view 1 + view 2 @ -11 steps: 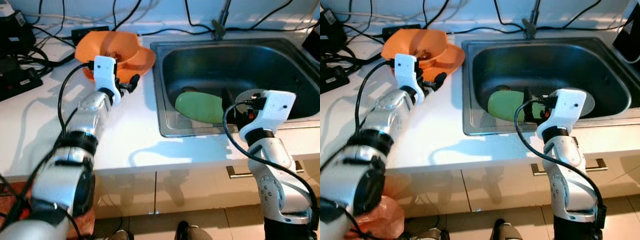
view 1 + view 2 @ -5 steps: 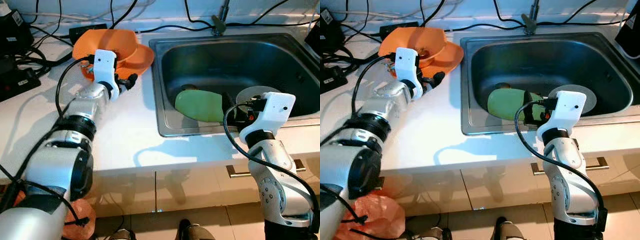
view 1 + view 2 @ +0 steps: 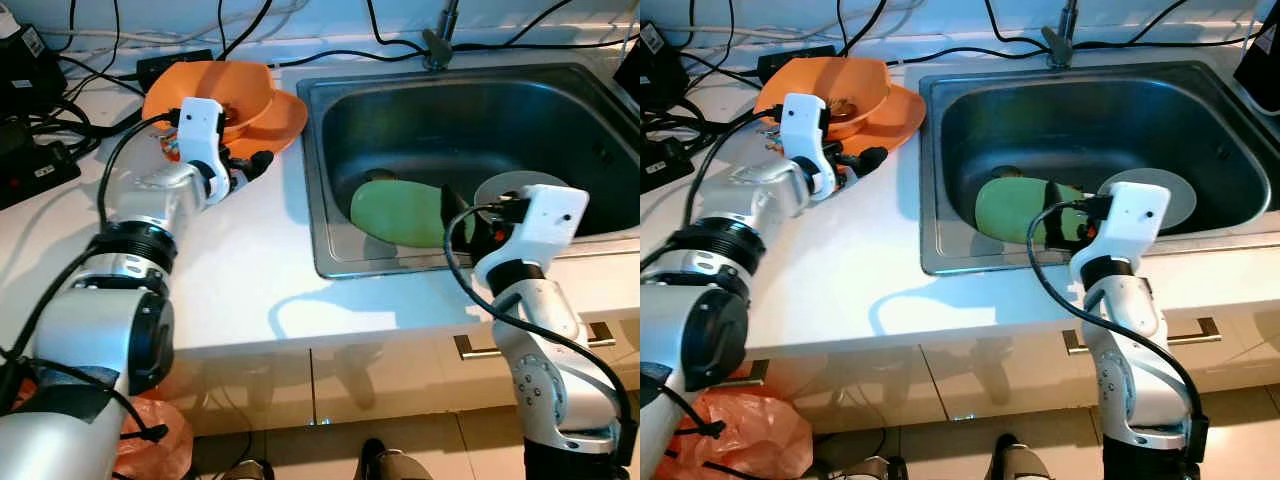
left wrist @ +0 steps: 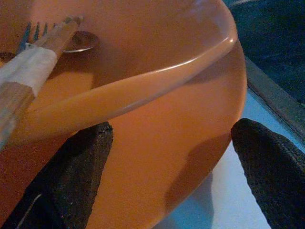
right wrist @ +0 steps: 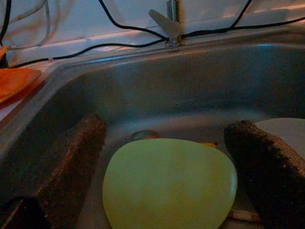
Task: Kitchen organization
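**Both grippers spread wide, one at the orange bowls, one over the sink**

The left gripper [image 3: 250, 165] sits at the near rim of the orange plate [image 3: 285, 115], just beside the sink's left edge, its fingers [image 4: 78, 157] spread wide with the plate's rim between them and not pinched. A bare strip of white table [image 3: 260, 270] runs between the plate and the front edge, with open room there.

The right gripper [image 3: 1052, 225] hangs over the sink's [image 3: 940, 200] front wall, fingers [image 5: 71, 162] spread apart and holding nothing, pointing at the green plate [image 5: 169, 183].

An orange bowl [image 3: 205, 85] rests on the orange plate; inside it lie a fork [image 4: 28, 36] with a wooden handle and a spoon [image 4: 81, 42]. In the sink, the green plate lies on the bottom towards the left, and a grey plate [image 3: 1165, 190] lies to its right, near the front wall.

Black cables [image 3: 70, 70] and a power strip [image 3: 35, 170] crowd the table's left back corner. The tap [image 3: 440, 35] stands behind the sink. An orange bag [image 3: 750, 435] lies on the floor.
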Controlling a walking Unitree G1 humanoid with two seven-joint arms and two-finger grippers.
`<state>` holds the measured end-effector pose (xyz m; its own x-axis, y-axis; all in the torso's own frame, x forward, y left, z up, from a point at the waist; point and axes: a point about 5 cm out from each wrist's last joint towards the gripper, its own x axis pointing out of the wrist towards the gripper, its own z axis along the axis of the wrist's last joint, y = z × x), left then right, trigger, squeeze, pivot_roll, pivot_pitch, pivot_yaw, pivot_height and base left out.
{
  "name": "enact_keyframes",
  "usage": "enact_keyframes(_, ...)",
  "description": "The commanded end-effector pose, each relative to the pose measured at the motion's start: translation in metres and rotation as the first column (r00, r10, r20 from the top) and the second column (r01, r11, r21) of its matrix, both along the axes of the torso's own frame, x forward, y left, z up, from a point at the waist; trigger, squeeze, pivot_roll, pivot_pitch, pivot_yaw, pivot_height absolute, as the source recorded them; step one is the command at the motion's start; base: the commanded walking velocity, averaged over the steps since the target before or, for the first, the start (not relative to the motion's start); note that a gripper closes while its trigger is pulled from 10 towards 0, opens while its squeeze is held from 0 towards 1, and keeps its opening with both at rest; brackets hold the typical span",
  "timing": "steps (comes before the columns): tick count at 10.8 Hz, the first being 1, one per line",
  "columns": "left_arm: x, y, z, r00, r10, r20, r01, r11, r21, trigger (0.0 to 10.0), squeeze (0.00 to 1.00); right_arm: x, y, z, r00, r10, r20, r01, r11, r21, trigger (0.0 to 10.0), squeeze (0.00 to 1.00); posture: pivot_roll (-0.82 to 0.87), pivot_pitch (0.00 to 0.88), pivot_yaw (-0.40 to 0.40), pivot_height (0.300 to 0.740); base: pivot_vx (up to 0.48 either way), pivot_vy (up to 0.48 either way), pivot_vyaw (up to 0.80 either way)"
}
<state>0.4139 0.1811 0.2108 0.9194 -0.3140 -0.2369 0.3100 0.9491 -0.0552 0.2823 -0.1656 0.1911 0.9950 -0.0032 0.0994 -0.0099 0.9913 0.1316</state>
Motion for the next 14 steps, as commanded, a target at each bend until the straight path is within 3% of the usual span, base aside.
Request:
enact_keyframes(1,-0.015,0.007,-0.048,0.977,0.002,-0.211,0.000,1.000,0.010,10.0,0.00,0.001,0.000,0.002,1.000,-0.008,0.013,0.008,1.000,0.007,10.0,0.27,-0.05,0.160,0.051,0.740,0.000,0.000,0.00)
enact_keyframes(5,-0.023,0.019,-0.048,0.967,-0.078,-0.241,0.066,0.996,-0.056,10.0,0.00,0.011,0.003,0.003,0.999,0.002,0.033,-0.002,1.000,0.014,10.0,0.26,-0.01,0.124,0.054,0.740,0.000,0.000,0.00)
enact_keyframes(8,-0.033,0.018,-0.047,0.955,-0.142,-0.261,0.121,0.988,-0.095,10.0,0.00,0.019,0.005,0.004,0.999,0.004,0.047,-0.005,1.000,0.018,10.0,0.25,0.03,0.097,0.054,0.740,0.000,0.000,0.00)
enact_keyframes(10,-0.060,0.017,-0.054,0.931,-0.213,-0.297,0.197,0.977,-0.083,10.0,0.00,0.025,0.006,0.003,0.998,0.012,0.055,-0.013,1.000,0.025,10.0,0.24,0.07,0.086,0.051,0.740,0.000,0.000,0.00)
enact_keyframes(14,-0.099,0.009,-0.044,0.924,-0.243,-0.296,0.215,0.969,-0.124,10.0,0.00,0.034,0.011,0.001,0.997,0.035,0.066,-0.038,0.999,0.032,10.0,0.24,0.12,0.076,0.045,0.740,0.000,0.000,0.00)
